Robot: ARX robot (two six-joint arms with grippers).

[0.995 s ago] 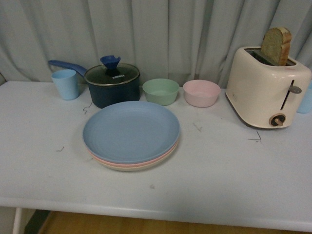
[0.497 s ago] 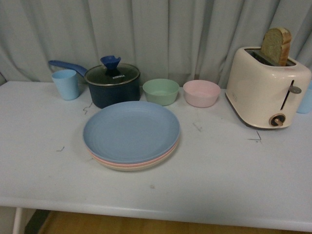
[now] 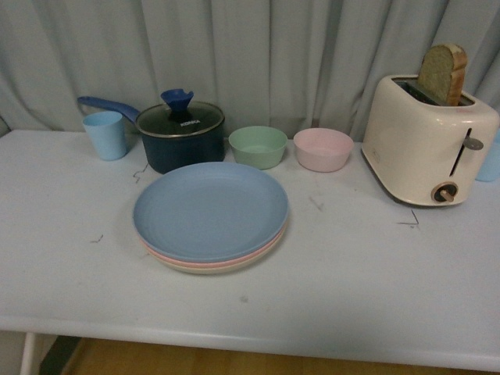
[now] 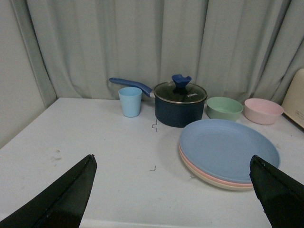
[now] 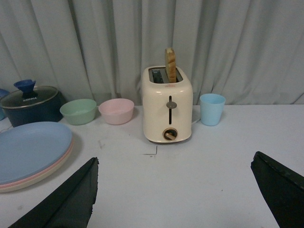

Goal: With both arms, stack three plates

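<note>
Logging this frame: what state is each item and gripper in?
blue plate: top of the stack
pink plate: middle, only its rim shows
cream plate: bottom, on the table
pot: lid on
toaster: bread slice sticking up from a slot
left gripper: open, empty
right gripper: open, empty

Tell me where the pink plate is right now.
In the front view, the pink plate sits mid-table, sandwiched between the blue plate and the cream plate.
</note>
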